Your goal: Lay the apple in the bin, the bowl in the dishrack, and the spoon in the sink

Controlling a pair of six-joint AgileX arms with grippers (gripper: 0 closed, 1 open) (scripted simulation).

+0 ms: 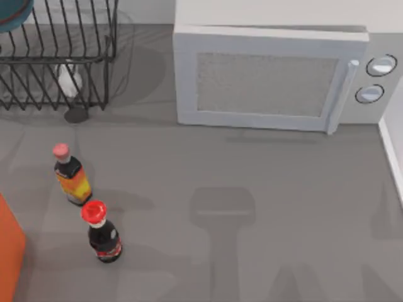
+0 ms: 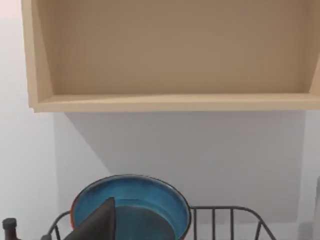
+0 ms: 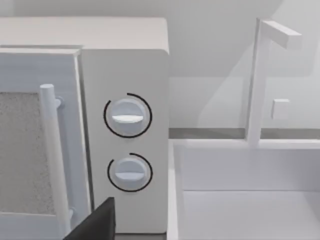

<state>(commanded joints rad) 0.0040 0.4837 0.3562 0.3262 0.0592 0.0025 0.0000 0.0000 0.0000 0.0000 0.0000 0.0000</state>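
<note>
Orange bin [image 1: 9,251] down at eight o'clock on the table. Just beside it, two bottles [image 1: 101,231], red and pink caps up. Farther back at eleven o'clock, black dishrack [image 1: 56,56] with the blue bowl [image 2: 131,202] sitting in it. White microwave [image 1: 271,78] at one o'clock, sink [image 3: 245,195] beside it. Cannot tell about either pincer, open or closed.

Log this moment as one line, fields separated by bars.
bowl: in dishrack | bin: table's left edge | left gripper: near bowl | right gripper: facing microwave, sink
</note>
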